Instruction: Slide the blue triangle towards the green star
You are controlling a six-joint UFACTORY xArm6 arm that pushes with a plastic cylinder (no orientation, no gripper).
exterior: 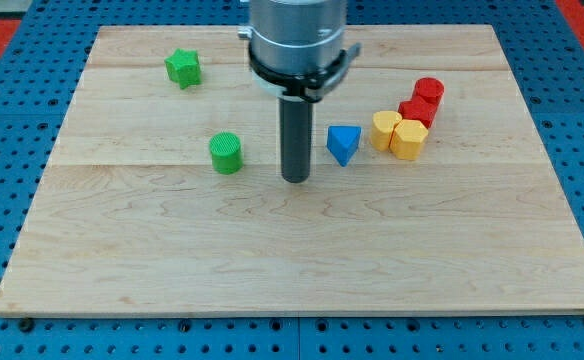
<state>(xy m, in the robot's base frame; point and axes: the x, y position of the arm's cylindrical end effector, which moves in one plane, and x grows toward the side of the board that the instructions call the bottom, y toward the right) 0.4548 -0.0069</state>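
Observation:
The blue triangle [343, 143] lies a little right of the board's middle. The green star [183, 68] sits near the view's top left of the board. My tip [295, 179] rests on the board just left of and slightly below the blue triangle, with a small gap between them. The rod hangs from a grey cylindrical arm end at the view's top centre.
A green cylinder [226, 153] stands left of my tip. Two yellow blocks [387, 129] [409, 139] and two red blocks [417, 110] [429, 91] cluster right of the triangle. The wooden board [292, 260] lies on a blue pegboard table.

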